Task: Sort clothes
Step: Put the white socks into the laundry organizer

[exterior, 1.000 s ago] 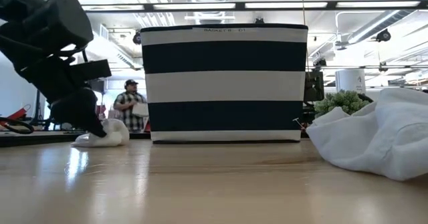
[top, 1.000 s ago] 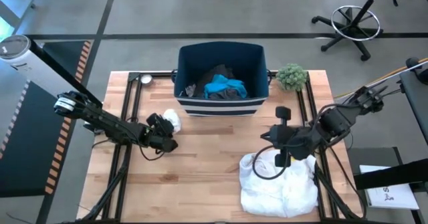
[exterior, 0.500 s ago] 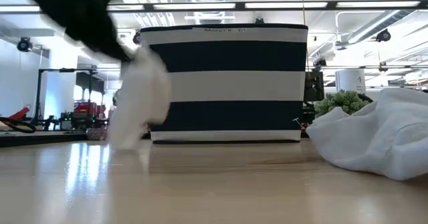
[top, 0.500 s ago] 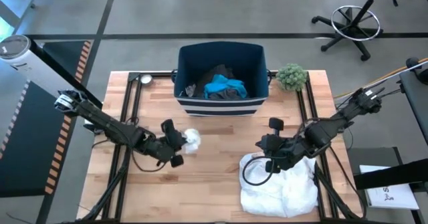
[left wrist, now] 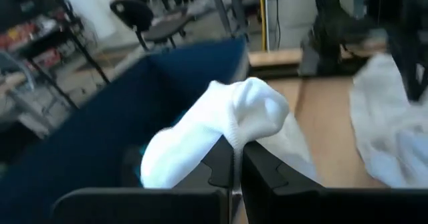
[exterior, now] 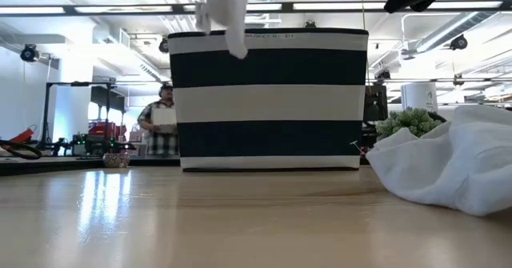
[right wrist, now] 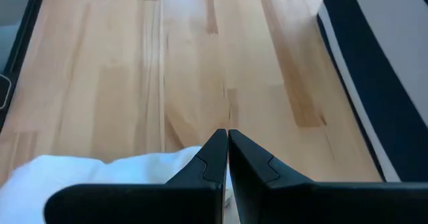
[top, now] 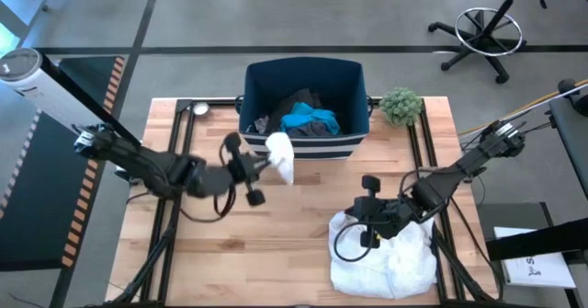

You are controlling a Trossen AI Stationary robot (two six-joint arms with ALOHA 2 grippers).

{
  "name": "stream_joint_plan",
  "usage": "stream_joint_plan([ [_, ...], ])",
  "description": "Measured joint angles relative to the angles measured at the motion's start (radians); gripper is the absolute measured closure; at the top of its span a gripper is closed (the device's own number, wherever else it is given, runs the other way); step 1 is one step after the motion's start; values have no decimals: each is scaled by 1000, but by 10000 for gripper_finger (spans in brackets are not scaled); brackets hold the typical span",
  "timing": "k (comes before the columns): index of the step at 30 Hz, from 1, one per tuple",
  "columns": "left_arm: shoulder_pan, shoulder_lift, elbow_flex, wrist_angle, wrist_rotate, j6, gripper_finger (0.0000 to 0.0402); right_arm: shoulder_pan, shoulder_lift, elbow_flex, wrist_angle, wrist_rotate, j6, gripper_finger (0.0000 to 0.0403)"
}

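While the left pincer (top: pixel 260 165) is clenching a small white sock (top: pixel 280 155) just at the bin's (top: pixel 303 147) front rim, blue and dark clothes (top: pixel 308 117) are already lying inside the bin. Beside the bin, the right pincer (right wrist: pixel 226 158), fingers pressed together and holding nothing, is hovering at the big white garment (top: pixel 386 257) waiting on the table (top: pixel 276 234); a small plant (top: pixel 401 105) is sitting at the bin's corner, clear of both arms.

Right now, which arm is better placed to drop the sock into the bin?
Left. The left gripper is shut on the sock, lifted beside the bin front. The right gripper hovers well above the white garment.
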Motion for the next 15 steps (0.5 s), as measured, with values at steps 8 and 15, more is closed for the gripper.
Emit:
stream_joint_plan([
  [8, 297, 0, 131, 124, 314, 218, 401, 1, 0, -3, 12, 0, -1, 403],
  [15, 586, 0, 139, 145, 530, 183, 401, 2, 0, 2, 15, 2, -9, 403],
])
